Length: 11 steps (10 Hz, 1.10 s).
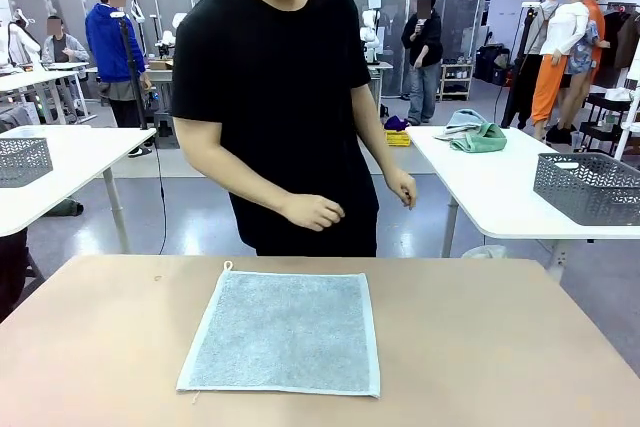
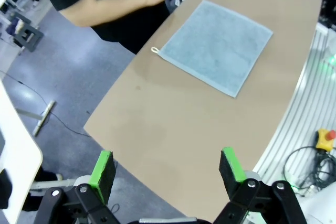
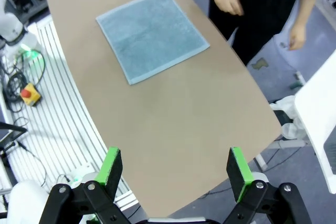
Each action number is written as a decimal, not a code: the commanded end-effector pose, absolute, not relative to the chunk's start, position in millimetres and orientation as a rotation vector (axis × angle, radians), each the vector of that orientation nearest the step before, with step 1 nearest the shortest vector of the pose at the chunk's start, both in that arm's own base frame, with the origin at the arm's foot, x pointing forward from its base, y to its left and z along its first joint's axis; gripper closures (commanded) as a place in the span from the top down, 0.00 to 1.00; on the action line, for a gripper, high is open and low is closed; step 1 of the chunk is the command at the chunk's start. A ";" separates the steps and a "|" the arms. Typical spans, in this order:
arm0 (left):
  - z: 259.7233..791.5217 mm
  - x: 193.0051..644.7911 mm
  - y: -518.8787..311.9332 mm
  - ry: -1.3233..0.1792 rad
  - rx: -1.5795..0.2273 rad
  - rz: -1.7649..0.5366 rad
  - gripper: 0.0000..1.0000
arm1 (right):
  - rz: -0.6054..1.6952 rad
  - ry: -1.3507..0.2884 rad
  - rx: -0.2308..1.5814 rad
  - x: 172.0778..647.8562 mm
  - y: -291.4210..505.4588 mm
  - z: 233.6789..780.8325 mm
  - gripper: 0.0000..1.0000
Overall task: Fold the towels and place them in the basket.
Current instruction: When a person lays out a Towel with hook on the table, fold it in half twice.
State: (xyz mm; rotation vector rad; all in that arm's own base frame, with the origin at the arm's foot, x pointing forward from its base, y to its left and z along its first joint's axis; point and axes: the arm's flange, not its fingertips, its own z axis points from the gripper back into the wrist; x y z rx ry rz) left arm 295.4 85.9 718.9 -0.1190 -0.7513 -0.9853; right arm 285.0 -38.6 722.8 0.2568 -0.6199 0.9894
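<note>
From the front, the blue-grey towel point(image 1: 285, 332) lies flat and unfolded at the middle of the worktop point(image 1: 500, 347), with a person point(image 1: 270, 97) standing beyond it at 12 o'clock. In the left wrist view the left end effector point(image 2: 167, 163) hangs spread and empty, with the towel at 1 o'clock. In the right wrist view the right end effector point(image 3: 174, 162) is likewise spread and empty, with the towel at 11 o'clock

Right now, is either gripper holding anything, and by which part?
Nothing is held. The left gripper and the right gripper are both open and empty above the table. The towel lies flat on it, untouched.
</note>
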 end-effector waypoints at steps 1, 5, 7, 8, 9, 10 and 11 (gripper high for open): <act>686.5 317.3 52.1 -0.726 -0.110 -1.068 1.00 | 1.069 -0.563 0.260 298.6 -13.3 692.4 1.00; 591.7 341.1 -19.7 -0.576 -0.145 -1.219 1.00 | 1.195 -0.430 0.229 317.5 60.5 577.8 1.00; 537.8 358.5 -48.6 -0.476 -0.137 -1.279 1.00 | 1.237 -0.372 0.170 339.4 93.7 528.4 1.00; 514.5 364.4 -57.8 -0.416 -0.144 -1.295 1.00 | 1.240 -0.336 0.138 348.3 105.7 509.3 1.00; 496.2 364.7 -62.0 -0.367 -0.144 -1.305 1.00 | 1.243 -0.290 0.117 355.5 112.5 489.3 1.00; 475.8 367.2 -65.5 -0.329 -0.138 -1.319 1.00 | 1.240 -0.259 0.105 359.9 115.5 477.9 1.00; 454.3 368.2 -65.5 -0.312 -0.140 -1.338 1.00 | 1.246 -0.238 0.096 366.1 116.6 468.1 1.00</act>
